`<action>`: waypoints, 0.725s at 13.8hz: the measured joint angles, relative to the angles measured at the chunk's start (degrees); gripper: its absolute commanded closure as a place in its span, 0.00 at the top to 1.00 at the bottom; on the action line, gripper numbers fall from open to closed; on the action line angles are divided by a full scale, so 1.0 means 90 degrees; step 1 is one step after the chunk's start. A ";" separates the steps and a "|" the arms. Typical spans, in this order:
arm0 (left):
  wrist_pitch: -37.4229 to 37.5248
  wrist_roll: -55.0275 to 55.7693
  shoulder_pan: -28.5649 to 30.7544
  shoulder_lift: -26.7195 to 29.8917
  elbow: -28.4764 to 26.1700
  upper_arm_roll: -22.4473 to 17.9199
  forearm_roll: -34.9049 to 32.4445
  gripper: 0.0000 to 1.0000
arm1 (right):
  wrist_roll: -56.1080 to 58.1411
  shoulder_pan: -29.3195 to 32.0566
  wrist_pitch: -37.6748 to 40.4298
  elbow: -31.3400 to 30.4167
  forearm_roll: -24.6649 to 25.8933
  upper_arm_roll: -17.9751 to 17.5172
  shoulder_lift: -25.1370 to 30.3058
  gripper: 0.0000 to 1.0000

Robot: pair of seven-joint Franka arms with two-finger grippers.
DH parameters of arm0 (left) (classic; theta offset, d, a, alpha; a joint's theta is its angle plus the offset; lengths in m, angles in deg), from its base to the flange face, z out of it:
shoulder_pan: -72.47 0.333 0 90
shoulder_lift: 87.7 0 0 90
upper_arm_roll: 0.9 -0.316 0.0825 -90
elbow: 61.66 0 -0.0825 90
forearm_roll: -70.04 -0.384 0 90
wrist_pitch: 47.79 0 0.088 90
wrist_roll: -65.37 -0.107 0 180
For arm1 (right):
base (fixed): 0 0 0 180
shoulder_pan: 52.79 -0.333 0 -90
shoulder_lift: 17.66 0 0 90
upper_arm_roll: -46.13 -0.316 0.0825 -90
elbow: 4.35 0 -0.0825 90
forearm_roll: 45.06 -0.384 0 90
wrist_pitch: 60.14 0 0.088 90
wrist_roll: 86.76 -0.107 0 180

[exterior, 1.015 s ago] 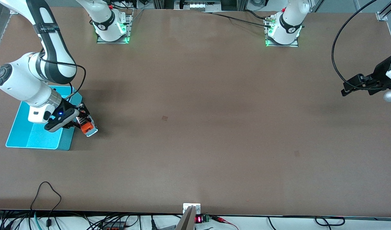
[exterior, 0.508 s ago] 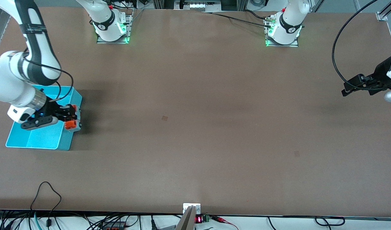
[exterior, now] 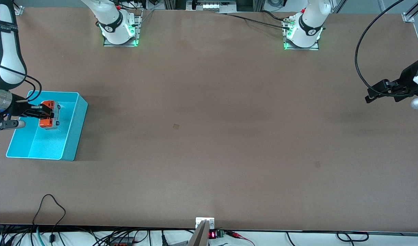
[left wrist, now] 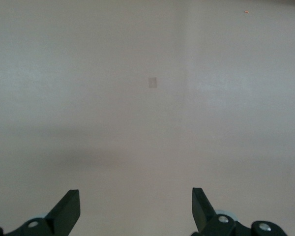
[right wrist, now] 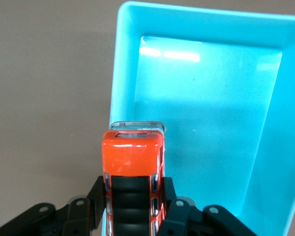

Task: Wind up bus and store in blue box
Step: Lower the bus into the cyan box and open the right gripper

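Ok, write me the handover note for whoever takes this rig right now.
Right gripper: shut on the bus, held over the blue box, above the part of its inside nearest the robots' bases. The right wrist view shows the bus over the box's rim.
Left gripper: open, empty, waiting above the left arm's end of the table.
Done: bus picked up and carried over the box. Whether it is wound cannot be told.
Left: lower the bus into the box, open the fingers, pull the right arm clear.
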 measured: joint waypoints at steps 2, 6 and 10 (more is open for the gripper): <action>0.0000 0.0000 0.0000 0.0000 0.0000 0.0000 0.0000 1.00 | -0.0226 0.0041 -0.0005 -0.0002 0.0100 0.0019 -0.0076 0.10; 0.0000 0.0000 0.0001 -0.0001 0.0000 0.0000 0.0000 1.00 | -0.0403 0.0114 -0.0104 -0.0013 0.0360 0.0037 -0.0443 0.15; -0.0001 0.0000 0.0000 -0.0001 0.0000 0.0000 0.0000 1.00 | -0.0473 0.0182 -0.0209 -0.0018 0.0381 0.0040 -0.0793 0.19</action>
